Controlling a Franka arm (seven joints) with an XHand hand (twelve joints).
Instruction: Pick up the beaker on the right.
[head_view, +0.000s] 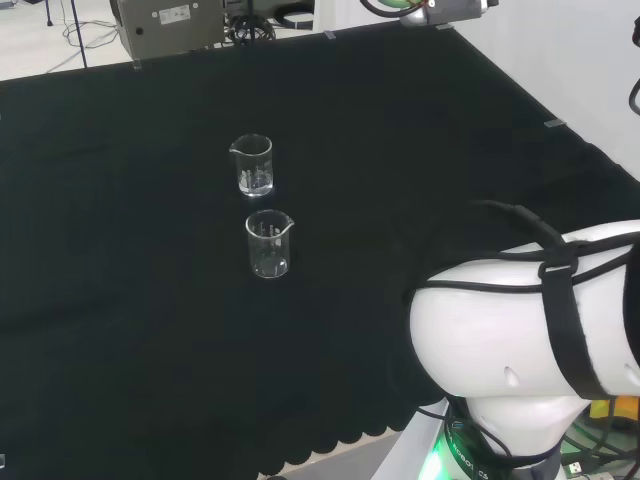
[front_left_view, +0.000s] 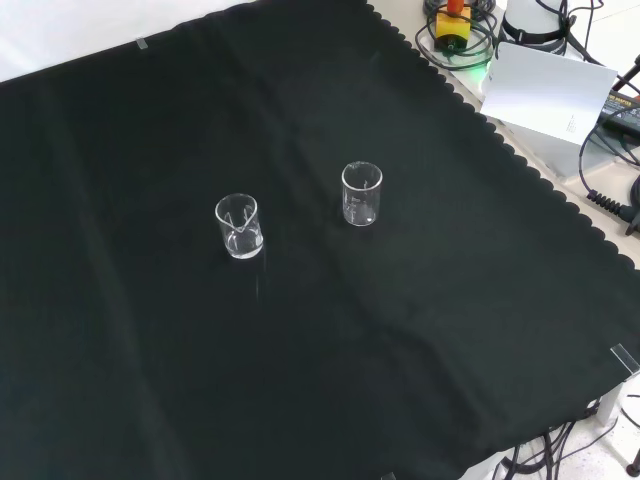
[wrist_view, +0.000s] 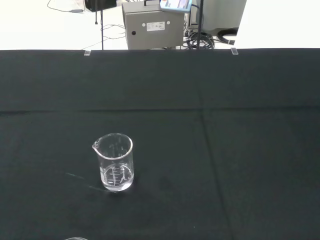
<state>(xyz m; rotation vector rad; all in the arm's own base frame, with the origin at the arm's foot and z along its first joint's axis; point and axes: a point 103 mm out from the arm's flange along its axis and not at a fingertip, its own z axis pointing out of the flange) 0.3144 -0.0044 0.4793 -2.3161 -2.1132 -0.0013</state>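
White links of our own arm (head_view: 520, 340) sit closest in the head view, bulking up at the lower right with a black cable strapped across them. Beyond them we see the worktop (head_view: 120, 330) under its black cloth, and on it two clear glass beakers, both upright and apart from each other. One, the nearer beaker (head_view: 268, 244), stands with its spout turned to the view's right; the farther beaker (head_view: 251, 165) stands just behind it and slightly to the left, its spout to the left. A grey box (head_view: 170, 25) sits past the cloth's far edge.

From the front view, we see the same two beakers side by side near the middle of the cloth: the nearer beaker (front_left_view: 361, 194) of the head view is at the right and a little higher in the view, the farther beaker (front_left_view: 238, 226) at the left. Cables (front_left_view: 610, 160) and a white sheet (front_left_view: 545, 95) lie off the cloth's scalloped edge at the upper right.

Through the wrist view we look down at a slant onto the cloth at one upright beaker (wrist_view: 115, 162) with printed graduations, and the rim of another (wrist_view: 76, 238) just shows at the picture's edge. As for the robot hand, we cannot tell whether it is spread or closed.
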